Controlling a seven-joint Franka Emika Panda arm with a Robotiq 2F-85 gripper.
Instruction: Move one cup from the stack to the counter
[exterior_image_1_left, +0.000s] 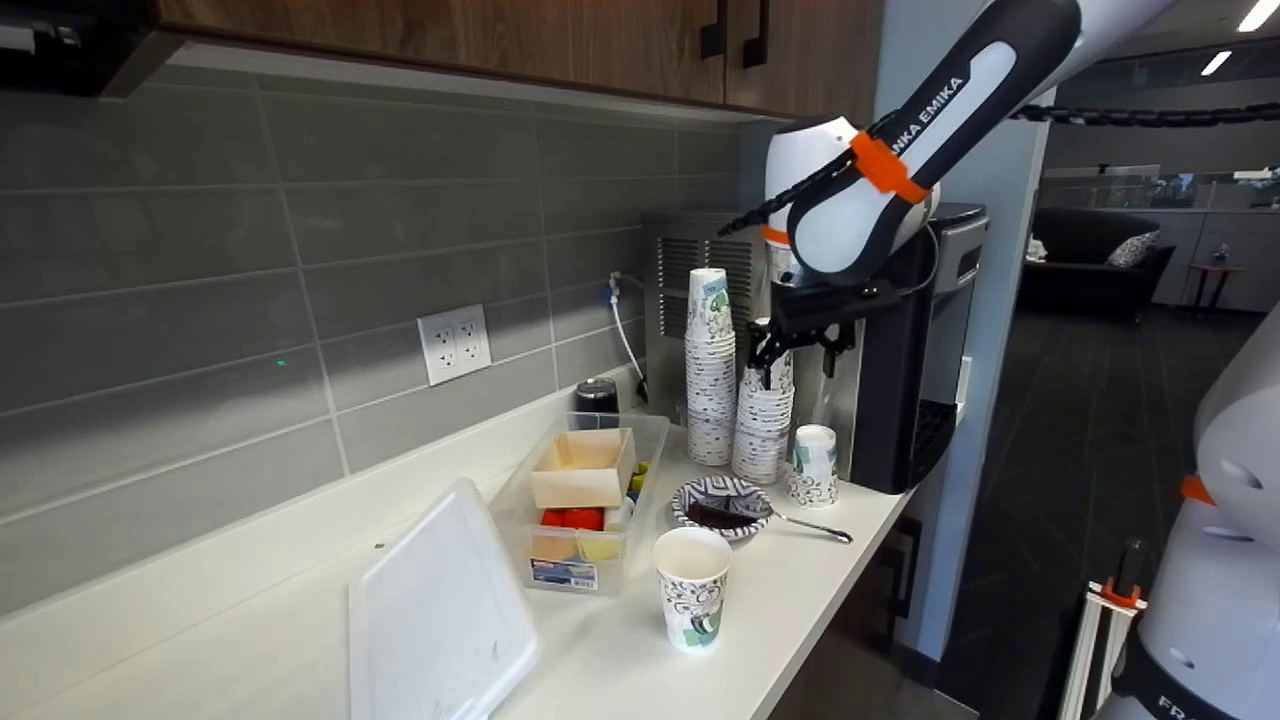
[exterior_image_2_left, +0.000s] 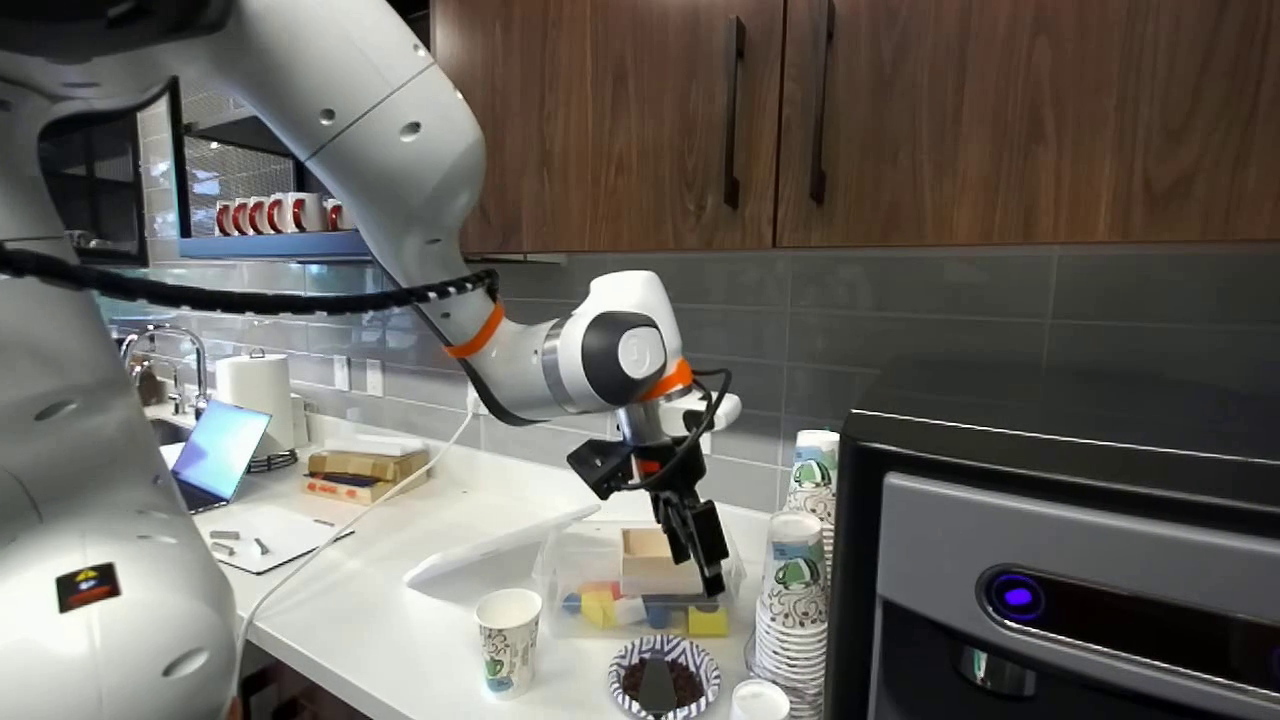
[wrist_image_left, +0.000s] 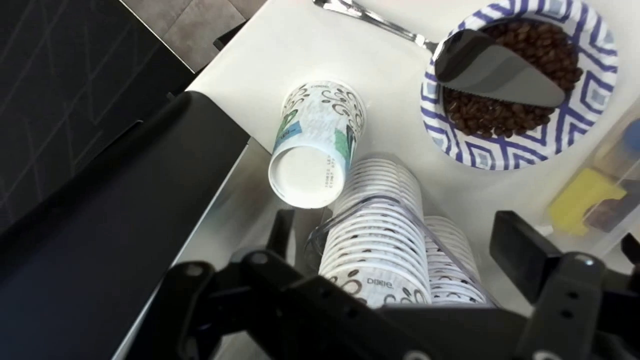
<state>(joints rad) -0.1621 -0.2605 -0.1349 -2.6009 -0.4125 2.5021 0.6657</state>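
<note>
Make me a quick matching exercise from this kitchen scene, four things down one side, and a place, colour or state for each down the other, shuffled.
Things
1. Wooden box
2. Cake server
3. Countertop
4. Jaws

Places, colours, states
A. Off-white
B. Spread apart
C. Partly over the coffee beans
D. In the clear plastic bin

Right pairs: 1-D, 2-C, 3-A, 4-B

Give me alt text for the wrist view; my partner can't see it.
An open gripper, with two stacks of nested cups showing between its fingers. Higher in the picture, an upside-down cup stands on the counter; at upper right, a utensil lies across coffee beans in a patterned bowl.
</note>
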